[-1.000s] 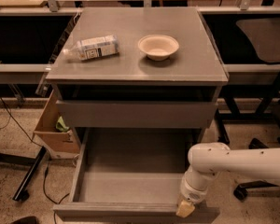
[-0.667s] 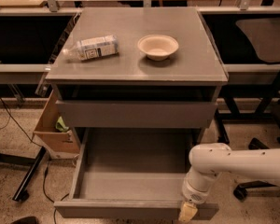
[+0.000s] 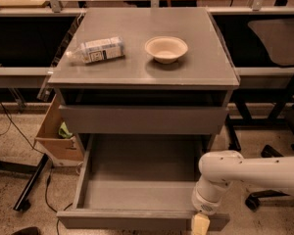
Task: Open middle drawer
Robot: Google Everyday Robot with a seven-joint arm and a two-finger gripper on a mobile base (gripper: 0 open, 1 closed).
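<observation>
the middle drawer (image 3: 137,180) stands pulled far out of the grey cabinet (image 3: 147,77), toward the camera, below the front edge of the tabletop. it is a wide, shallow box, open side up, with a bare grey bottom. its long axis runs left to right, parallel to the tabletop's front edge, and its flat front panel faces the camera along the lower edge of the view. above it the top drawer (image 3: 142,120) is nearly closed, its front sitting just under the tabletop's front edge.

the gripper (image 3: 201,224) is at the right end of the middle drawer's front panel, below the tabletop's front right corner, on or just over the panel's top edge. it is cut off by the bottom of the view, so i cannot tell whether it is released or clenched. the white arm (image 3: 250,173) reaches in from the right.

on the tabletop a bottle (image 3: 95,50) lies on its side near the left edge, long axis roughly left to right. a pale bowl (image 3: 166,49) sits upright near the middle, apart from the bottle. a cardboard box (image 3: 56,136) stands on the floor left of the cabinet.
</observation>
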